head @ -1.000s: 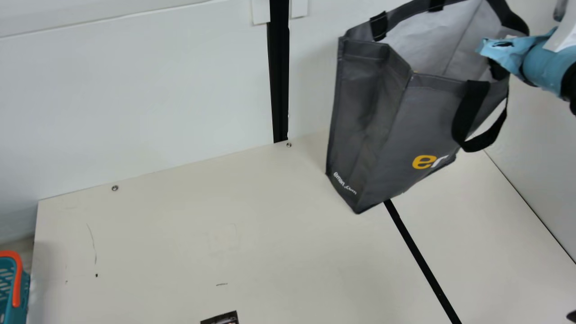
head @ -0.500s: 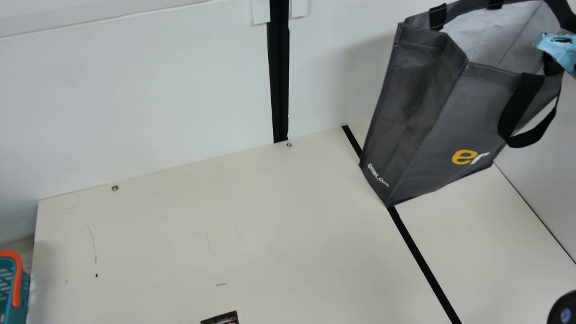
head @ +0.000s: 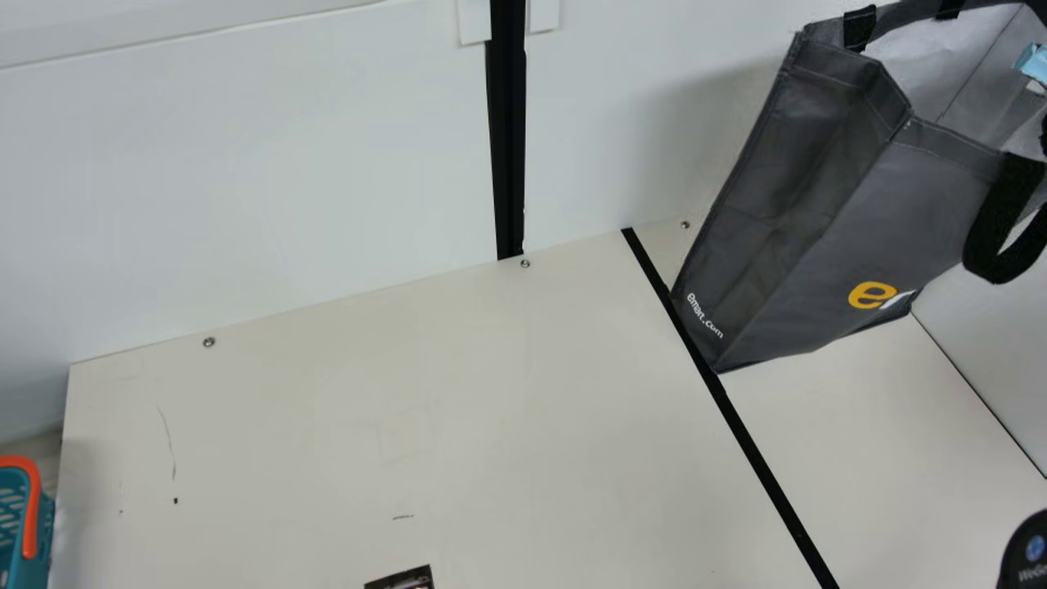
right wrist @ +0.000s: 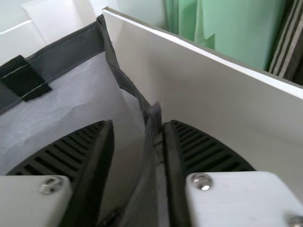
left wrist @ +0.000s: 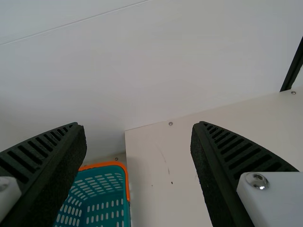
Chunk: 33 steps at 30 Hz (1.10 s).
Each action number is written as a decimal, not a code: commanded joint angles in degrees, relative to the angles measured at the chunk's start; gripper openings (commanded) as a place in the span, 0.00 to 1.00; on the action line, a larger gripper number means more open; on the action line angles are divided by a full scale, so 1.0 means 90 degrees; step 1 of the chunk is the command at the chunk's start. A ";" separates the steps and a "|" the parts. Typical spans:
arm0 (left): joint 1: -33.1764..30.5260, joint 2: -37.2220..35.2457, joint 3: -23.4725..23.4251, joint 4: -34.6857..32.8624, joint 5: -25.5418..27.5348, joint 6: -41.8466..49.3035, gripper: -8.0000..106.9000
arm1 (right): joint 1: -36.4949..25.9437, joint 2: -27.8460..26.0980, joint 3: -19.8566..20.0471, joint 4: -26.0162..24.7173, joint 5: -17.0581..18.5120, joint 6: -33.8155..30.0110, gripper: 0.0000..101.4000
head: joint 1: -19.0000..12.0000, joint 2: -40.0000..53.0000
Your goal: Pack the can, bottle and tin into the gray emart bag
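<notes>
I am working the right gripper [right wrist: 137,124] at the rim of the gray emart bag [head: 785,213], presumably for positioning its mouth for loading; whether it is clamping, I cannot tell. The bag is leaning at the main view's 2 o'clock, its base lying toward 7 o'clock from that rim. I am holding the left gripper [left wrist: 138,125] with fingers apart.

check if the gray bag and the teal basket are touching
Apart. In the main view, a broad stretch of cream table lies between the gray bag and the teal basket.
</notes>
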 commanded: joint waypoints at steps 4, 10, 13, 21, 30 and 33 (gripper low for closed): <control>0.0000 0.0000 0.0000 0.0000 0.0000 0.0000 0.85 | -0.0014 0.0075 -0.0330 0.0108 0.0102 -0.0040 0.66 | -0.0144 -0.0005; 0.0000 0.0000 0.0000 0.0000 0.0000 0.0000 0.85 | 0.0016 0.0130 -0.0742 0.0239 0.0210 -0.0080 0.86 | -0.0144 -0.0005; 0.0000 0.0000 0.0000 0.0000 0.0000 0.0000 0.85 | 0.0045 0.0144 -0.0942 0.0297 0.0254 -0.0096 0.90 | -0.0144 -0.0005; 0.0000 0.0000 0.0000 0.0000 0.0000 0.0000 0.85 | 0.0180 0.0137 -0.1420 0.0449 0.0393 -0.0132 0.90 | -0.0144 -0.0005; 0.0000 0.0000 0.0000 0.0000 0.0000 0.0000 0.85 | 0.0569 0.0022 -0.1702 0.0551 0.0617 -0.0200 0.90 | -0.0144 -0.0005; 0.0000 0.0000 0.0000 0.0000 0.0000 0.0000 0.85 | 0.0756 -0.0050 -0.1690 0.0574 0.0677 -0.0249 0.90 | -0.0144 -0.0005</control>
